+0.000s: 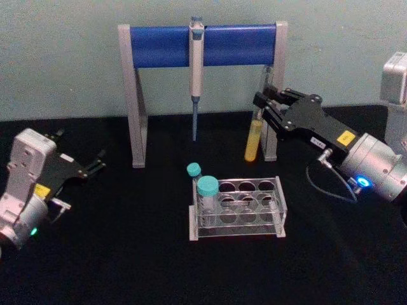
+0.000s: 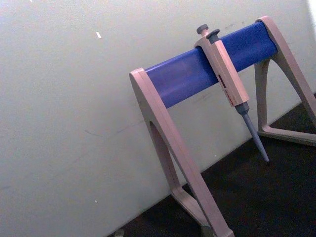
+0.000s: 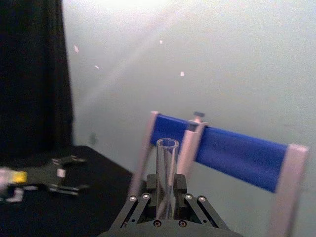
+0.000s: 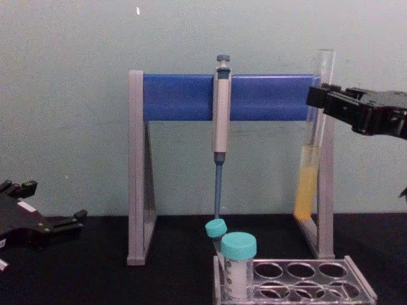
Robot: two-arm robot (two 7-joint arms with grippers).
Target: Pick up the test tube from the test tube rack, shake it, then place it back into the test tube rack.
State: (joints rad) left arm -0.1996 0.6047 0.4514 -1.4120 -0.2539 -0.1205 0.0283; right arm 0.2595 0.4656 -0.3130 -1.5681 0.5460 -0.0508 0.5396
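Note:
The test tube, slim clear glass with yellow liquid low down, hangs in the air slightly tilted, behind the test tube rack. My right gripper is shut on the tube's upper part; in the chest view the tube hangs from that gripper, behind the rack. The right wrist view shows the tube's open mouth rising between the fingers. My left gripper rests open and empty near the table's left side, also seen in the chest view.
Two teal-capped tubes stand in the rack's left end. Behind it stands a grey-and-blue pipette stand with a pipette hanging from its bar. The black table has open room in front and left.

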